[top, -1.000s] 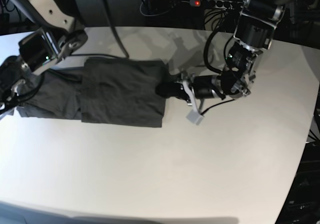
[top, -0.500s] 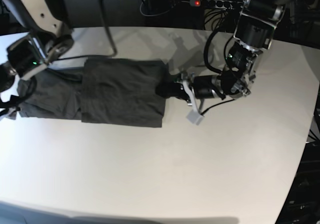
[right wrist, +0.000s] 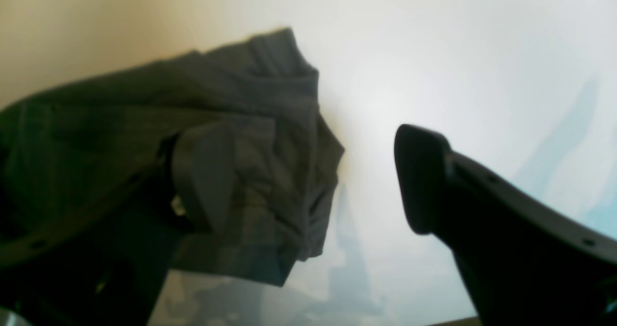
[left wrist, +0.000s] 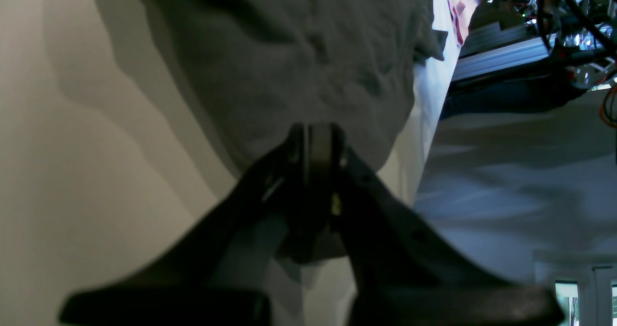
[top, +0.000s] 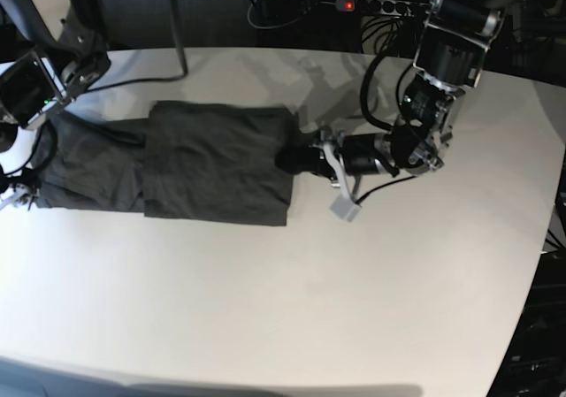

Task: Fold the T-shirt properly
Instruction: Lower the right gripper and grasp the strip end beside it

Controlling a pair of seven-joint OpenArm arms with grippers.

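Note:
The dark grey T-shirt [top: 212, 163] lies folded into a long band on the white table [top: 292, 309], its left end [right wrist: 250, 138] crumpled. My left gripper [top: 287, 158] lies low at the band's right edge. In the left wrist view its jaws [left wrist: 315, 142] are pressed together right where the cloth [left wrist: 299, 51] ends. My right gripper [right wrist: 308, 186] hangs open over the shirt's left end, one finger [right wrist: 424, 181] over bare table, the other in front of the cloth, nothing between them. Its wrist [top: 31, 87] shows at the base view's far left.
A small pale block [top: 343, 209] sits on a pale bracket on the left gripper. A power strip with a red light [top: 349, 5] and cables sit behind the table's far edge. The table's rim curves down the right side [top: 544, 238].
My right arm has moved to the left, still over the shirt's left end, and its jaws have spread wider. The left arm and the shirt's right edge have not moved.

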